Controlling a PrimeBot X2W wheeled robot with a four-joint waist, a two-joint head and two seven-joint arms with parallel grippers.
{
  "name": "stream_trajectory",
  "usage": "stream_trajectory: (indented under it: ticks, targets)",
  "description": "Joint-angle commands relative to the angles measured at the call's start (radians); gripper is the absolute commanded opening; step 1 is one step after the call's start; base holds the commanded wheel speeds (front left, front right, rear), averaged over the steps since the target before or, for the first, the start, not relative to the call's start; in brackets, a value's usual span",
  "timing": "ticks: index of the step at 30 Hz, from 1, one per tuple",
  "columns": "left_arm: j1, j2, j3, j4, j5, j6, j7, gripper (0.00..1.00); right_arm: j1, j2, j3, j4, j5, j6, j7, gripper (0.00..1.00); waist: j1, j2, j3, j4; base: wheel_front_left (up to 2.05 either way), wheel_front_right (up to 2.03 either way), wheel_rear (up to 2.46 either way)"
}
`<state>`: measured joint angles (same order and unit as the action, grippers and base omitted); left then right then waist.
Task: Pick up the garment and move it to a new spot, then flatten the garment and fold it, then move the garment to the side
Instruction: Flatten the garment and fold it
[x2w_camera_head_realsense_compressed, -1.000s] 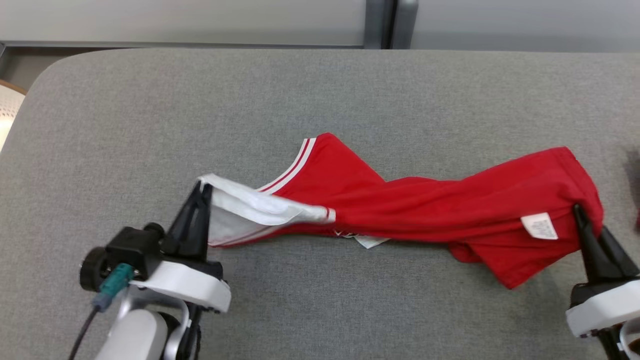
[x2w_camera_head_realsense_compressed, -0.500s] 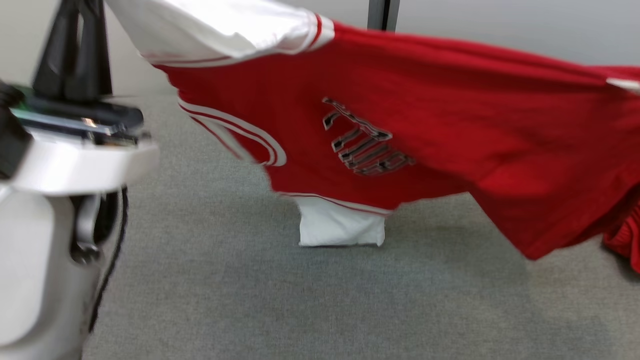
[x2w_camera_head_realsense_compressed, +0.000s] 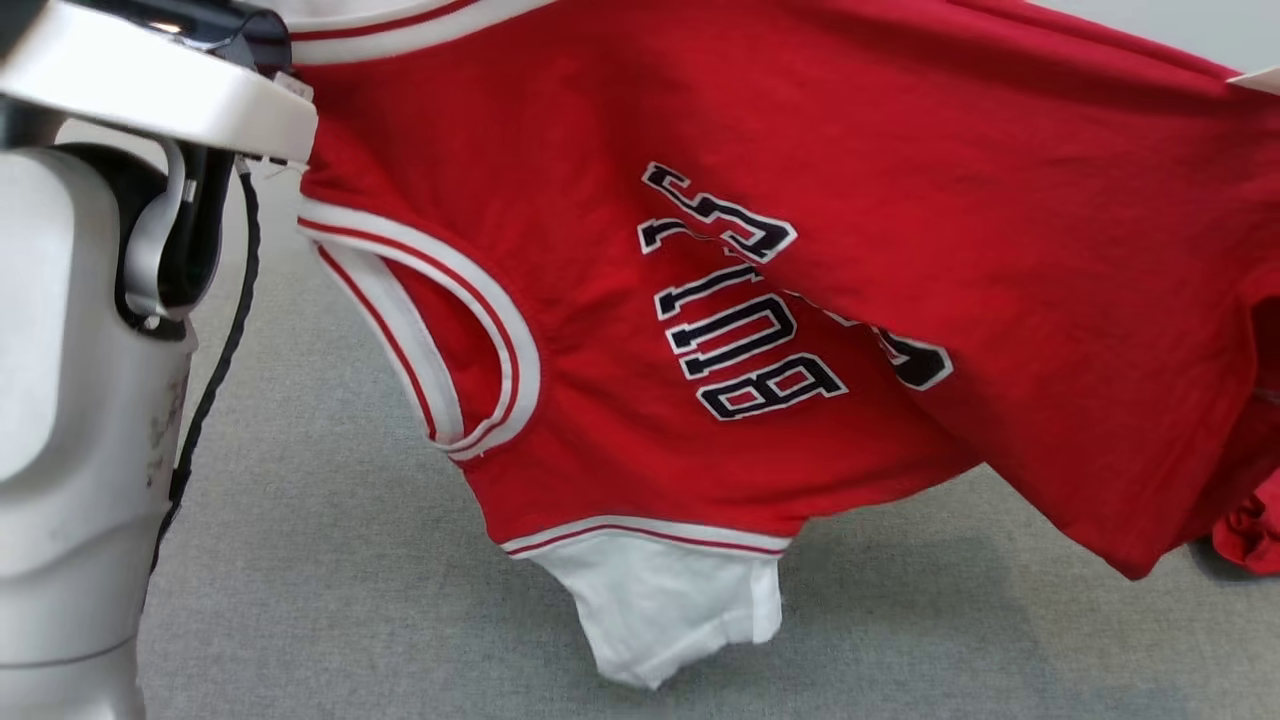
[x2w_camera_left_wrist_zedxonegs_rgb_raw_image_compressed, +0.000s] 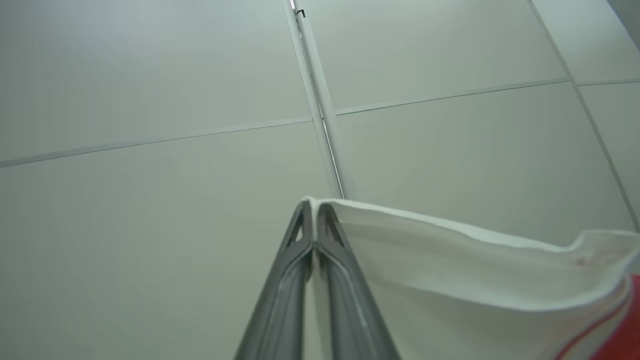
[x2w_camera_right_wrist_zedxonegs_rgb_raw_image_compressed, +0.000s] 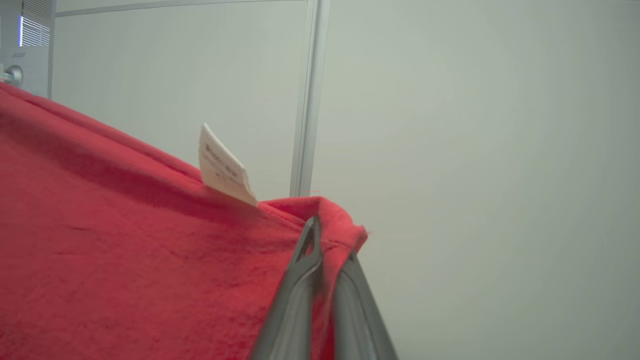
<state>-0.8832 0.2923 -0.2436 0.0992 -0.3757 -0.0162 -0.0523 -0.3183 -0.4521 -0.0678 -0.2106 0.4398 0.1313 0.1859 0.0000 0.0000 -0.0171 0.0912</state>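
Relocation step; garment (x2w_camera_head_realsense_compressed: 900, 200) hangs aloft, left gripper (x2w_camera_left_wrist_zedxonegs_rgb_raw_image_compressed: 314, 220) clamped on white edge, right gripper (x2w_camera_right_wrist_zedxonegs_rgb_raw_image_compressed: 325, 245) clamped on red corner; next: lower flat onto tabletop (x2w_camera_head_realsense_compressed: 350, 600), kept taut.

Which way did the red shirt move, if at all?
Yes, up. The shirt lay on the grey table a second ago; now it hangs above it, spread wide.
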Motion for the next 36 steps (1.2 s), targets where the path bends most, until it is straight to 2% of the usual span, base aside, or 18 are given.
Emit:
stream_trajectory:
  ticks: [1,7,12,16,19,20,25,30,33,36]
  targets:
    - [-0.039,-0.011,-0.002,0.053,-0.014,-0.015,-0.012,0.0,-0.022,0.005,0.001,0.019,0.01,-0.001,0.0,0.0,0.0,0.0,0.008,-0.002,0.0,0.0,0.0]
    - [-0.146,-0.045,-0.011,0.31,-0.028,-0.047,-0.08,0.0,-0.15,0.03,0.067,0.152,0.038,-0.001,-0.03,0.0,0.0,0.0,0.049,-0.028,0.0,0.0,0.0]
    - [-0.281,-0.072,-0.001,0.539,-0.02,-0.06,-0.179,0.0,-0.36,0.084,0.18,0.371,0.041,-0.001,-0.122,0.0,0.0,0.0,0.084,-0.066,0.0,0.0,0.0]
    - [-0.361,-0.096,0.011,0.683,-0.019,-0.069,-0.205,0.0,-0.519,0.135,0.283,0.559,0.037,-0.001,-0.225,0.0,0.0,0.0,0.143,-0.074,0.0,0.0,0.0]
    - [-0.369,-0.123,0.015,0.766,-0.025,-0.078,-0.212,0.0,-0.6,0.15,0.361,0.697,0.039,-0.001,-0.306,0.0,0.0,0.0,0.201,-0.057,0.0,0.0,0.0]
    - [-0.369,-0.123,0.015,0.766,-0.025,-0.078,-0.212,0.0,-0.6,0.15,0.361,0.697,0.039,-0.001,-0.306,0.0,0.0,0.0,0.201,-0.057,0.0,0.0,0.0]
    - [-0.265,-0.175,0.056,0.854,-0.059,-0.087,-0.212,0.0,-0.632,0.185,0.473,0.901,0.088,-0.001,-0.407,0.0,0.0,0.0,0.306,-0.014,0.0,0.0,0.0]
    - [-0.122,-0.222,0.112,0.867,-0.092,-0.097,-0.212,0.0,-0.563,0.193,0.572,1.023,0.161,-0.001,-0.443,0.0,0.0,0.0,0.379,0.024,0.0,0.0,0.0]
    - [-0.021,-0.229,0.158,0.819,-0.095,-0.09,-0.212,0.0,-0.503,0.193,0.621,1.021,0.203,-0.001,-0.452,0.0,0.0,0.0,0.396,0.026,0.0,0.0,0.0]
    - [0.084,-0.235,0.207,0.732,-0.081,-0.076,-0.212,0.0,-0.427,0.175,0.604,0.947,0.234,-0.001,-0.453,0.0,0.0,0.0,0.402,0.025,0.0,0.0,0.0]
